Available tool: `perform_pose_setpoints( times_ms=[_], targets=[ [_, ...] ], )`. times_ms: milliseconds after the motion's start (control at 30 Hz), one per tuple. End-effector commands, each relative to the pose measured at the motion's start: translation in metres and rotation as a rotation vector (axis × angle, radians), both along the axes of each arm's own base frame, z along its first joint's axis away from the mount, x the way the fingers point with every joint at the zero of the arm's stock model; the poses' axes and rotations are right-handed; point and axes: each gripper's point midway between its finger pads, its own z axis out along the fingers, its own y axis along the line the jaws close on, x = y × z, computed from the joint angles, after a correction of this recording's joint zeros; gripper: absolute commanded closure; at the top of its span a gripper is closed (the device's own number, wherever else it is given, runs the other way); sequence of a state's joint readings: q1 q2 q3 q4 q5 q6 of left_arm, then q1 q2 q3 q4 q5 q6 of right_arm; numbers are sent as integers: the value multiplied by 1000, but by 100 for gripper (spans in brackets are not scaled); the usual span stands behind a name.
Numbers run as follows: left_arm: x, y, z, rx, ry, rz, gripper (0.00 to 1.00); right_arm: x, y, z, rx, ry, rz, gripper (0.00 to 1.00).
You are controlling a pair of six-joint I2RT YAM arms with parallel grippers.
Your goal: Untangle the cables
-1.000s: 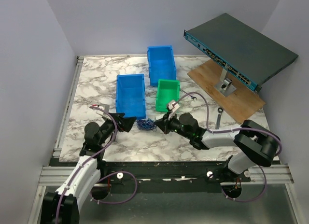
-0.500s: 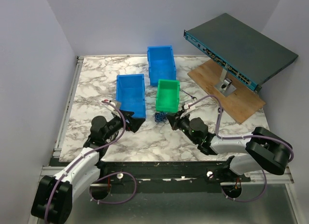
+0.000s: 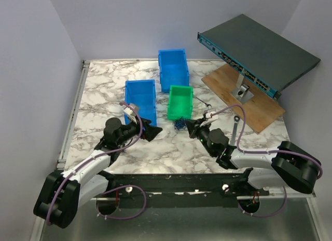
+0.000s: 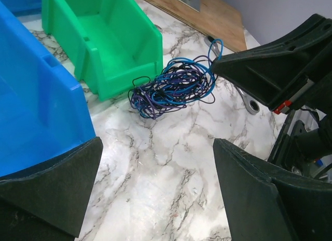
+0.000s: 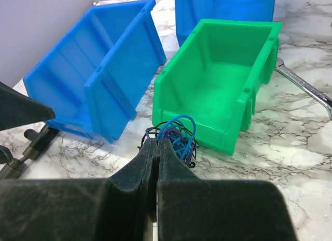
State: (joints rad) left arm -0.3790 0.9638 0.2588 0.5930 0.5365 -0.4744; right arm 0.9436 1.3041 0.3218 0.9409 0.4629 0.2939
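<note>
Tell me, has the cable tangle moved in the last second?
Yes. The cables slid right, from in front of the near blue bin to the front of the green bin, pinched in the shut right gripper.

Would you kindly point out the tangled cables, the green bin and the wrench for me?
cables (image 4: 174, 88), left wrist view, middle of the tangle.
green bin (image 5: 207, 116), right wrist view, near front wall.
wrench (image 5: 303, 85), right wrist view, its shaft.

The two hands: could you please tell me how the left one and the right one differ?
The left hand is wide open; the right hand is shut. The left hand holds nothing, short of the cables; the right hand pinches them. Both lie low, pointing at the cables.
</note>
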Motion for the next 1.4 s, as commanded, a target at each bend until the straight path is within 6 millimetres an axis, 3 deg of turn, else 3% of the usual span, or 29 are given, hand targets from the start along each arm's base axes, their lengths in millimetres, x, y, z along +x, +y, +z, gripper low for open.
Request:
perform_pose_setpoints(
  times_ms=[0, 300, 600, 867, 900, 933, 1133, 1233, 1267, 1333, 1367],
  targets=[
    [-2, -15, 2, 23, 2, -77, 11, 0, -9, 12, 27, -38, -40, 99],
    [-3, -29, -6, 68, 29, -121, 13, -20, 12, 27, 75, -65, 135, 99],
    [-28, -43, 16, 13, -87, -269, 13, -62, 53, 62, 104, -34, 455, 99],
    [-47, -47, 30, -6, -196, -322, 16, -101, 74, 73, 140, 15, 698, 99],
    [-47, -48, 30, -4, -198, -324, 19, -102, 75, 75, 145, 16, 706, 99],
    [-48, -48, 31, -4, -198, -330, 28, -104, 75, 76, 149, 19, 714, 99],
    [-51, -55, 30, -6, -174, -377, 100, -90, 75, 81, 122, 33, 649, 99],
    [-51, -56, 30, -7, -163, -379, 100, -83, 72, 76, 101, 32, 608, 98],
    [-50, -55, 29, -5, -160, -370, 100, -80, 72, 74, 94, 34, 594, 91],
    [-47, -54, 28, 4, -153, -354, 100, -76, 70, 69, 75, 42, 573, 87],
    [-46, -54, 28, 6, -151, -348, 100, -75, 69, 65, 63, 47, 563, 78]
  ],
)
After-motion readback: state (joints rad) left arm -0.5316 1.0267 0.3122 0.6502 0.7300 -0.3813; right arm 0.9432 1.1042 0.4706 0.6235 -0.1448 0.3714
